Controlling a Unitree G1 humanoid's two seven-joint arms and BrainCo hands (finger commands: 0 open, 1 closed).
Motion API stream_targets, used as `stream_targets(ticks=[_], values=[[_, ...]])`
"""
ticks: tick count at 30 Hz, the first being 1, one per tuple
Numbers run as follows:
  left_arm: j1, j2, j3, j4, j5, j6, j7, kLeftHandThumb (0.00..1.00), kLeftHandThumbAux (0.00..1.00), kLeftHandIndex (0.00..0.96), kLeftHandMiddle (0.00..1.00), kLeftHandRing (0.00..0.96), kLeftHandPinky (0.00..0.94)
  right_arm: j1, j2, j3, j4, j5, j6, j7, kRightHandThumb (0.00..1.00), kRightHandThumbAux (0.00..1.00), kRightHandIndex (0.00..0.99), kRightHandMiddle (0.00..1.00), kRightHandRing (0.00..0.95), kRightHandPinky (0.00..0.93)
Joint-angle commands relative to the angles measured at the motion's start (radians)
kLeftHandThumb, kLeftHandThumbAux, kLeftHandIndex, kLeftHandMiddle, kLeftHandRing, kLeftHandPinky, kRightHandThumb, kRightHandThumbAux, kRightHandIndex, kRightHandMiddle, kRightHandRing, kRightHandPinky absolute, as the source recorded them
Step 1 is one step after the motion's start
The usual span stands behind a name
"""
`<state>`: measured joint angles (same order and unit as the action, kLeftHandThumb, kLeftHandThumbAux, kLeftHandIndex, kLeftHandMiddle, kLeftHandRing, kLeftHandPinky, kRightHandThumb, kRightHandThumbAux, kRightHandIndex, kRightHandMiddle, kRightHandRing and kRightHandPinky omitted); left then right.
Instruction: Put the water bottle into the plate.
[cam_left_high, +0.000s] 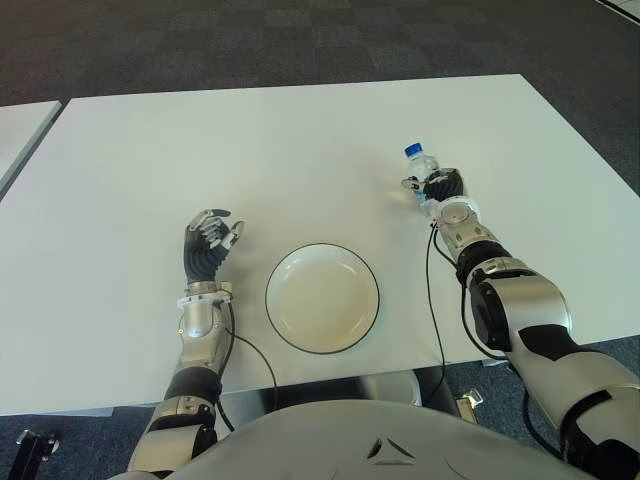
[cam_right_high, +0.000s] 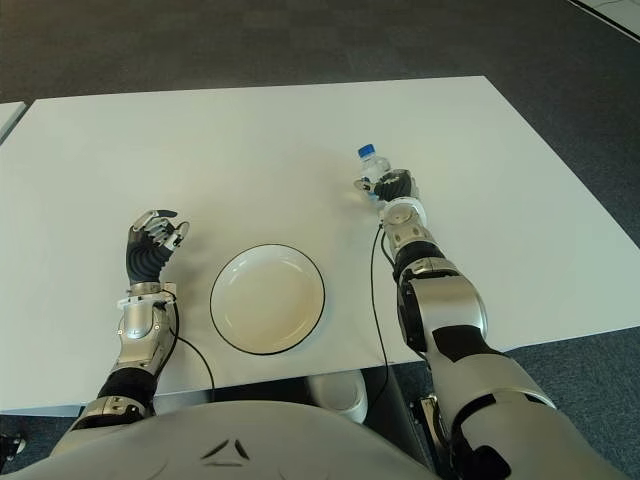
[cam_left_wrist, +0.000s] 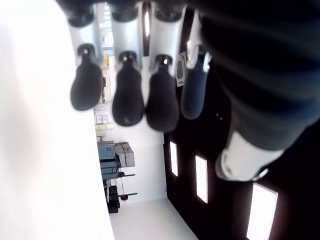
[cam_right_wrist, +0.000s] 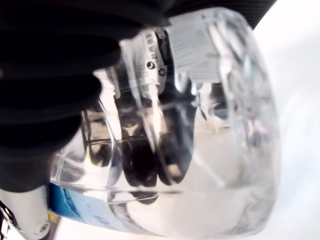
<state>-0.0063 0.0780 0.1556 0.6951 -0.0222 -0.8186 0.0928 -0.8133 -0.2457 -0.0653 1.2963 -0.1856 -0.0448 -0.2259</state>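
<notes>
A small clear water bottle (cam_left_high: 419, 165) with a blue cap is tilted at the right of the white table (cam_left_high: 300, 140). My right hand (cam_left_high: 437, 187) is wrapped around it from the near side. In the right wrist view the dark fingers (cam_right_wrist: 45, 75) press against the clear bottle (cam_right_wrist: 200, 150). A white plate (cam_left_high: 322, 297) with a dark rim lies near the front edge, to the left of the bottle and apart from it. My left hand (cam_left_high: 210, 243) shows to the left of the plate, fingers loosely curled and holding nothing.
Dark carpet lies beyond the table's far edge. A second white table corner (cam_left_high: 20, 125) shows at the far left. A black cable (cam_left_high: 436, 300) runs from my right wrist over the front edge.
</notes>
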Motion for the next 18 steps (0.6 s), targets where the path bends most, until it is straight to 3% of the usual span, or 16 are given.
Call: stream_targets(ticks=[1, 10, 15, 18], values=[[0.05, -0.01, 0.0, 0.03, 0.017, 0.02, 0.01, 0.691, 0.721, 0.434, 0.727, 0.723, 0.695, 0.039, 0.036, -0.085, 0.004, 0.108, -0.077, 0.118, 0.699, 0.725, 0.439, 0.835, 0.842, 0.858], [0.061, -0.011, 0.0, 0.0, 0.007, 0.063, 0.002, 0.692, 0.721, 0.434, 0.733, 0.731, 0.703, 0.034, 0.028, -0.133, -0.025, 0.171, -0.167, 0.222, 0.699, 0.728, 0.438, 0.883, 0.884, 0.87], [0.068, -0.011, -0.002, -0.017, 0.018, 0.076, 0.014, 0.692, 0.721, 0.434, 0.736, 0.735, 0.714, 0.041, 0.045, -0.144, -0.081, 0.204, -0.22, 0.286, 0.7, 0.728, 0.438, 0.889, 0.886, 0.869], [0.071, -0.011, -0.003, -0.025, 0.024, 0.08, 0.017, 0.692, 0.721, 0.434, 0.738, 0.736, 0.712, 0.069, 0.076, -0.141, -0.149, 0.221, -0.289, 0.32, 0.702, 0.727, 0.438, 0.89, 0.887, 0.88]])
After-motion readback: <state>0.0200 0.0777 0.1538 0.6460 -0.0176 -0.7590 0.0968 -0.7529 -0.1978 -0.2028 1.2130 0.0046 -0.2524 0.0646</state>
